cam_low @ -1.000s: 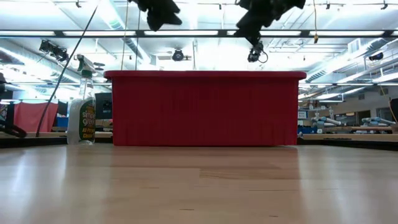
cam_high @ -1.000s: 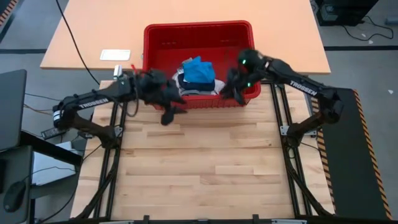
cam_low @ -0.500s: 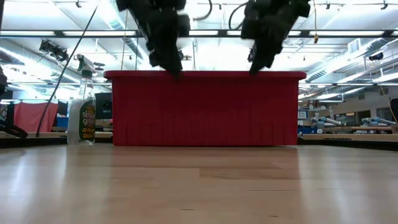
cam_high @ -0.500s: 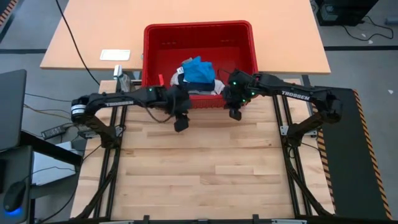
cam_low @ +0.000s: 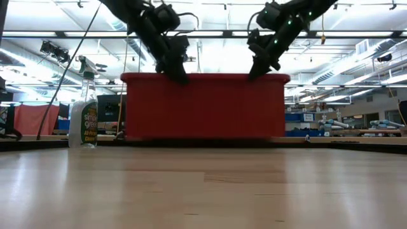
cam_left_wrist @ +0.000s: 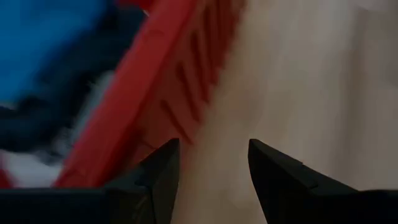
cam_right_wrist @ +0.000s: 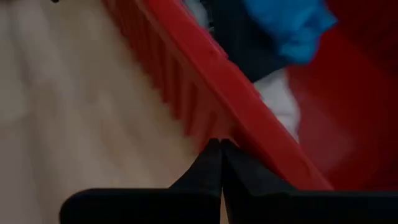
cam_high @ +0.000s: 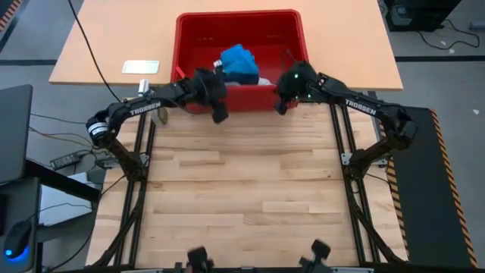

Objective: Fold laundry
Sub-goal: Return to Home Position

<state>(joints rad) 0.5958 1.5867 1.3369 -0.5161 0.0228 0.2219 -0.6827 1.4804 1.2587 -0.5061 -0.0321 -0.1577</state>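
Observation:
The red basket [cam_high: 182, 45] stands at the table's far edge. It holds a bright blue garment [cam_high: 241, 61] on top, a navy garment [cam_right_wrist: 239, 43] under it and a white cloth [cam_right_wrist: 277, 102]; some grey cloth shows beside the navy garment. My left gripper [cam_high: 218, 114] is open at the left part of the basket's near wall, also in the left wrist view [cam_left_wrist: 212, 155]. My right gripper [cam_high: 280, 105] is shut at the right part of that wall, also in the right wrist view [cam_right_wrist: 221, 148]. My left gripper has the outer side of one finger [cam_left_wrist: 163, 163] at the outer face of the basket's near wall [cam_left_wrist: 152, 121], coming from the near side and slanting down; whether it touches I cannot tell. My right gripper presses its shut fingertips against the near wall just under the rim [cam_right_wrist: 217, 121], from the near side, slanting down. The basket stands on its base.
A spray bottle [cam_low: 84, 108] stands left of the basket. A small white object [cam_high: 141, 67] lies on the orange table behind. The wooden table [cam_high: 242, 197] is bare from the basket to its near edge.
Both grippers have come down in front of the basket's near wall and then gone toward the far edge. The basket has slid along the table toward the far edge, upright, with the laundry in it.

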